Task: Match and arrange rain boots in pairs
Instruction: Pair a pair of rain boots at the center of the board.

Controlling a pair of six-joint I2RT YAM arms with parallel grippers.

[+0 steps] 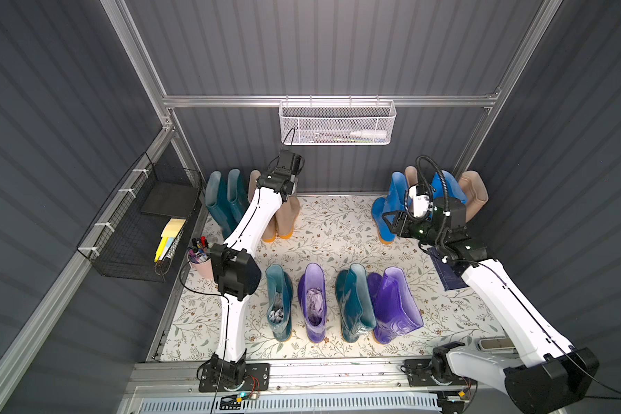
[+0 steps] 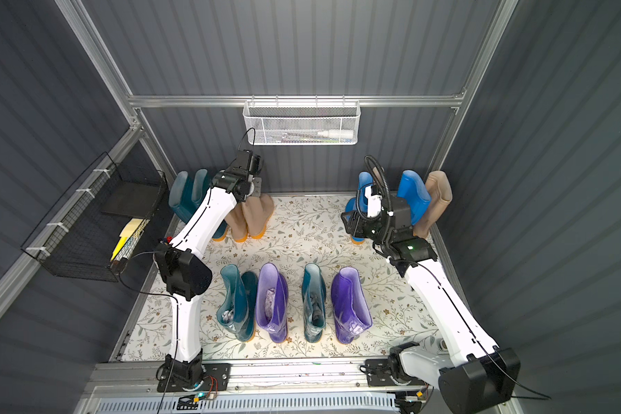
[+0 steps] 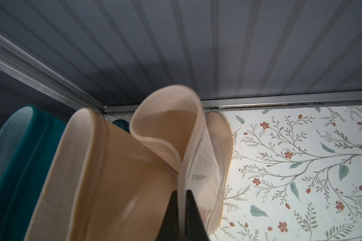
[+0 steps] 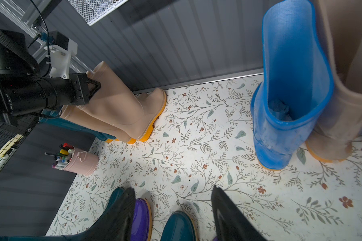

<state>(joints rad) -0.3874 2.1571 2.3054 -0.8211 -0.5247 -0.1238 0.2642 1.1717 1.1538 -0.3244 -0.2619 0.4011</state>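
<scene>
Upper left of centre in a top view, the left gripper tops a beige rain boot; the left wrist view shows its fingers clenched on that boot's cuff; the right wrist view shows the right gripper released, empty, near a blue rain boot.

Bright top light on the floral mat, dim side walls, soft shadows, wide-angle edge bending.
</scene>
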